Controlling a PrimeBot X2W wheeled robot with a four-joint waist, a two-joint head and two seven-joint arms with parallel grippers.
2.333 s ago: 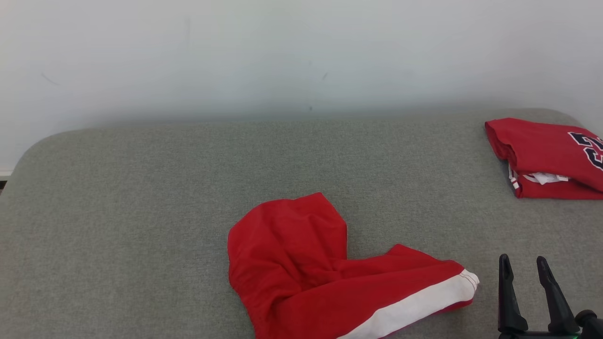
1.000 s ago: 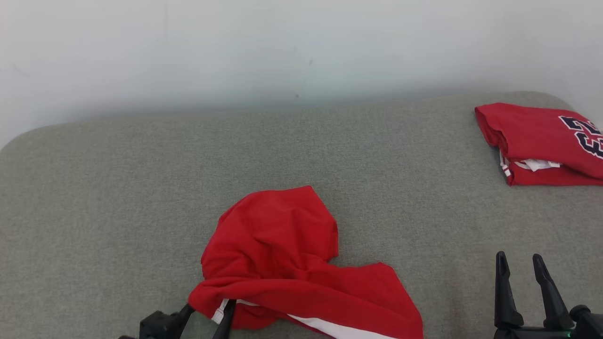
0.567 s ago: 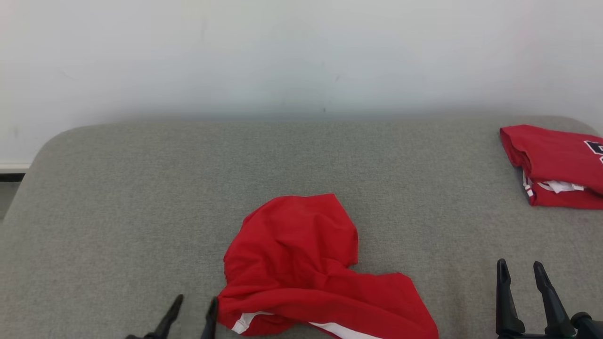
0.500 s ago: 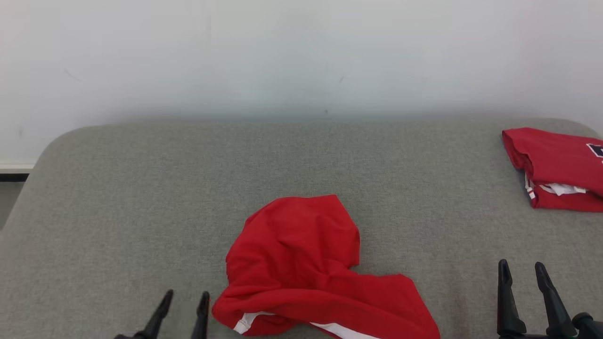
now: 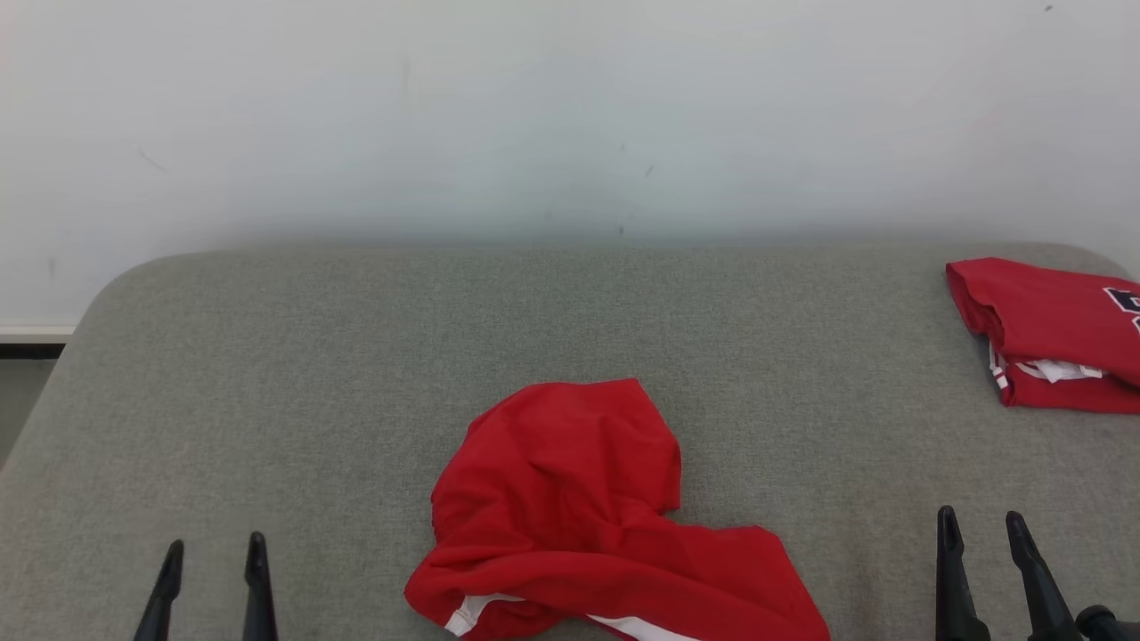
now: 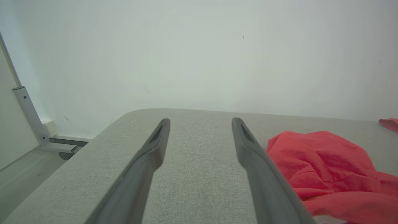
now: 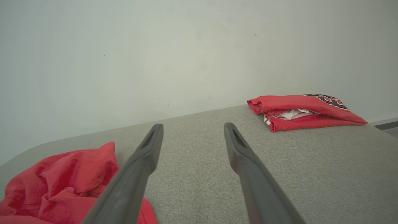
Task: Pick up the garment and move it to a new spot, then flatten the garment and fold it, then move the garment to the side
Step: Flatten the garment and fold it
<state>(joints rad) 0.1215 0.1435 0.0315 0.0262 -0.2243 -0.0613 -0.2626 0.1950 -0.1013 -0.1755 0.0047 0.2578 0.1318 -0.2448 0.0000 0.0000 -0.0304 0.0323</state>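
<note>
Both grippers spread wide, nothing held!
Red garment lies crumpled at the near middle of the grey tabletop, left gripper and right gripper well apart on either side (a folded red jersey sits far right).

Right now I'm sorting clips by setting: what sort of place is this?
Probably a room set up for folding clothes: a grey fabric-covered surface against a bare white wall, a crumpled red garment on it, a folded red jersey to the right.
</note>
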